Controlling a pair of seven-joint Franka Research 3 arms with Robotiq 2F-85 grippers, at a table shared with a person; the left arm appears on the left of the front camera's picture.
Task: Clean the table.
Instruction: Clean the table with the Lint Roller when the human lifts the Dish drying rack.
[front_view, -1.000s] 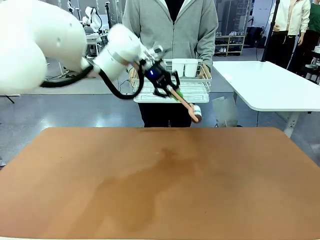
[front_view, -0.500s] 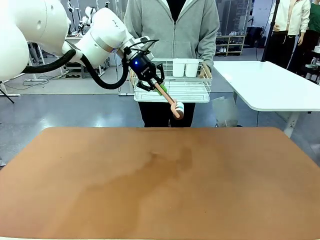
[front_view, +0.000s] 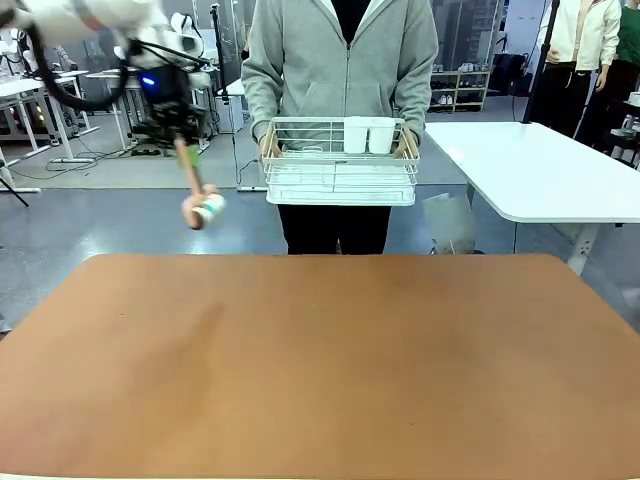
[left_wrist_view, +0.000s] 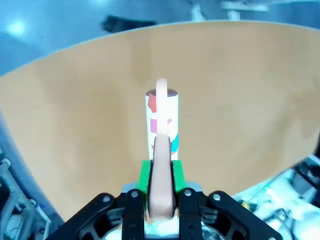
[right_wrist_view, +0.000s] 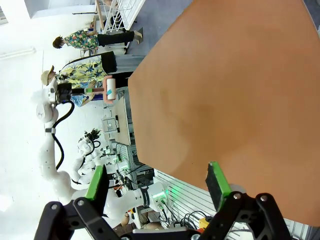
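The reddish-brown table (front_view: 330, 370) spreads across the front view. My left gripper (front_view: 177, 135) hangs above its far left part, shut on the peach handle of a lint roller (front_view: 205, 208), whose white head points down toward the table top. In the left wrist view the green pads (left_wrist_view: 145, 176) clamp the handle, and the lint roller's head (left_wrist_view: 161, 120) sticks out over the table (left_wrist_view: 240, 100). In the right wrist view my right gripper (right_wrist_view: 156, 182) stands open with nothing between its fingers, off the edge of the table (right_wrist_view: 225, 90).
A person at the far side holds a white wire rack (front_view: 340, 172) with two white cups (front_view: 367, 135) at waist height. A white-topped table (front_view: 530, 170) stands at the back right. Other people stand farther off at the right.
My left arm has swung from in front of the wire rack to the far left, carrying the lint roller with it. The arm's shadow has left the table's middle.
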